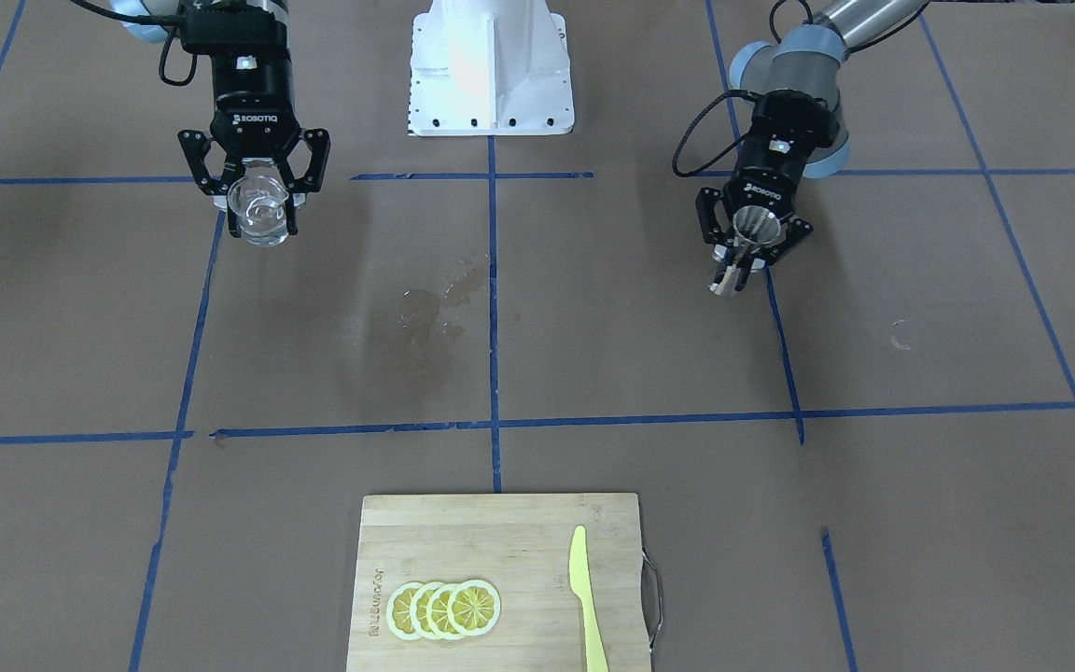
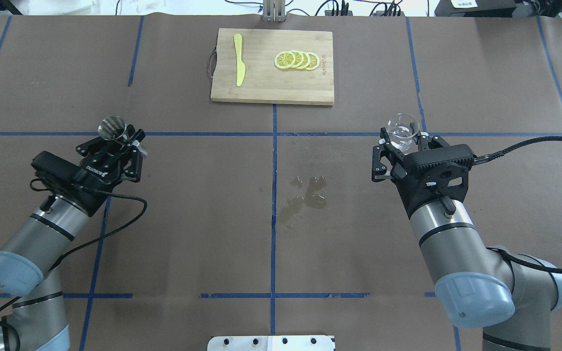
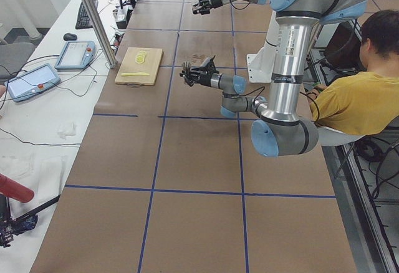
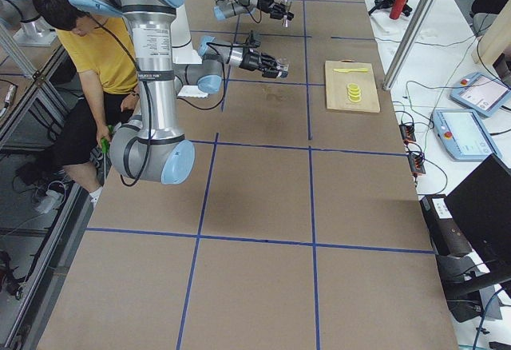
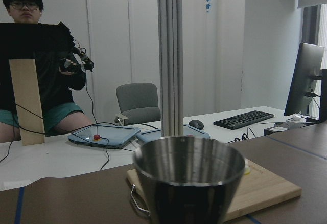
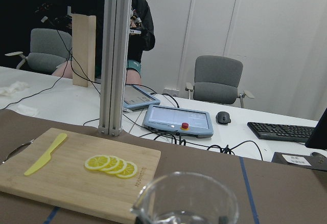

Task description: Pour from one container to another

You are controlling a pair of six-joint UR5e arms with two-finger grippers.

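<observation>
The clear glass cup stands upright between the fingers of my right gripper, which is shut on it above the table; it also shows at the left in the front view as the glass cup and low in the right wrist view as the cup rim. My left gripper is shut on the steel jigger, held upright with its cone mouth open upward. The jigger shows at the right in the front view and as the jigger in the left wrist view. The two arms are far apart.
A wooden cutting board lies at the table's far side with several lemon slices and a yellow plastic knife. A wet stain marks the brown paper near the middle. Blue tape lines cross the table. A person sits beside the robot base.
</observation>
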